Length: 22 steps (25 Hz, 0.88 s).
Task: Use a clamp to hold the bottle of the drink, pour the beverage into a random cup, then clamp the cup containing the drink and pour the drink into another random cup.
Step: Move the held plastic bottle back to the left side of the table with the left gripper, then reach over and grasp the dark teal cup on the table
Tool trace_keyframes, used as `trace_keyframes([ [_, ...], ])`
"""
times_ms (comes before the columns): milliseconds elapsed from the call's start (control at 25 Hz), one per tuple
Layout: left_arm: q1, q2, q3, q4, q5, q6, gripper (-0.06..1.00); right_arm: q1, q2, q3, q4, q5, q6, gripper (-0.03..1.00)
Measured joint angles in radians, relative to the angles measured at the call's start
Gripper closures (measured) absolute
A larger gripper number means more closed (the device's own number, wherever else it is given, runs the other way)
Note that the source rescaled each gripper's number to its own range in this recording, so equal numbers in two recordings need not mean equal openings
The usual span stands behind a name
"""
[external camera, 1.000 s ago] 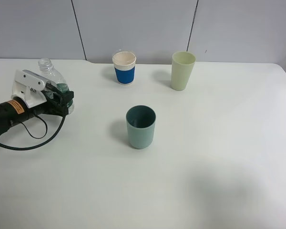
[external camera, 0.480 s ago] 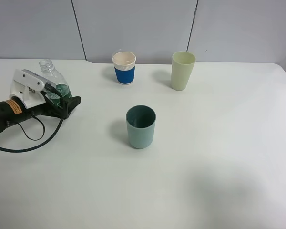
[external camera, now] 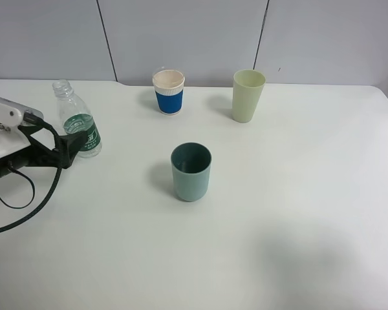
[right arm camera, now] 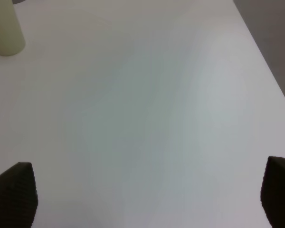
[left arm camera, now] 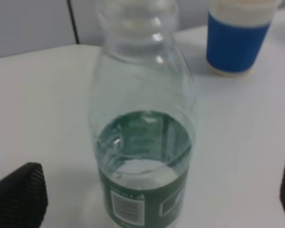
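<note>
The clear bottle point(external camera: 77, 119) with a green label stands upright and uncapped at the left of the table. My left gripper point(external camera: 70, 147) sits just to its left, open, with its fingers point(left arm camera: 16, 197) apart from the bottle point(left arm camera: 142, 142) and holding nothing. I cannot make out any beverage inside the bottle. The teal cup point(external camera: 191, 171) stands in the middle of the table. At the back stands the white cup with a blue sleeve point(external camera: 169, 92), also seen in the left wrist view point(left arm camera: 237, 42). My right gripper point(right arm camera: 145, 194) is open over bare table and is out of the high view.
A taller pale green cup point(external camera: 248, 95) stands at the back right, seen too in the right wrist view point(right arm camera: 4, 28). A black cable point(external camera: 26, 206) loops on the white table point(external camera: 297, 213) below the left arm. A grey wall runs behind the table.
The left gripper opened, let go of the bottle and drew back to the left. The bottle stays standing where it was put down. The cups have not moved.
</note>
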Motion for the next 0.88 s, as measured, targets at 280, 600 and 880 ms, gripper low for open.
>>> trace_keyframes([
  [280, 0.0, -0.275, 0.038, -0.03, 0.103, -0.161, -0.05, 0.0, 0.0, 0.0, -0.001, 0.0, 0.0, -0.03],
  [600, 0.0, -0.675, 0.039, -0.045, 0.443, -0.296, -0.05, 0.0, 0.0, 0.0, -0.001, 0.0, 0.0, -0.03],
  [880, 0.0, -0.958, -0.053, -0.091, 0.733, -0.302, -0.05, 0.0, 0.0, 0.0, -0.001, 0.0, 0.0, -0.02],
])
